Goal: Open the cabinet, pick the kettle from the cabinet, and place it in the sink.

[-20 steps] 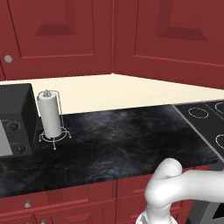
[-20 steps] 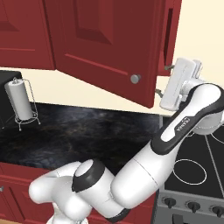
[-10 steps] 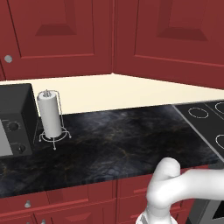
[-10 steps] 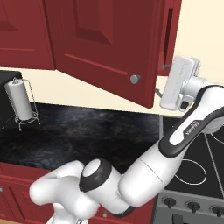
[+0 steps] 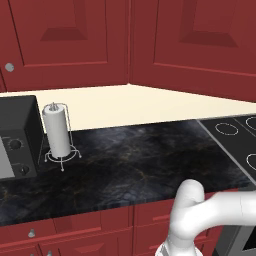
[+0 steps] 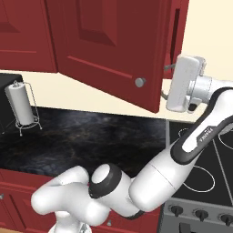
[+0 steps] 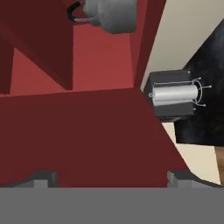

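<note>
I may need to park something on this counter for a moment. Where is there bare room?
The widest bare stretch of black counter lies between the paper towel holder and the stovetop. It is crowded at the left, where the holder stands close beside the black microwave.

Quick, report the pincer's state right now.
Pincer: open, jaws wide apart, holding nothing; it points at the open dark red wooden cabinet, with the rounded grey metal kettle inside.

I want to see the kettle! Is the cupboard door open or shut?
Open. The cupboard door swings out over the counter, and the grey kettle shows inside from the hand view.
</note>
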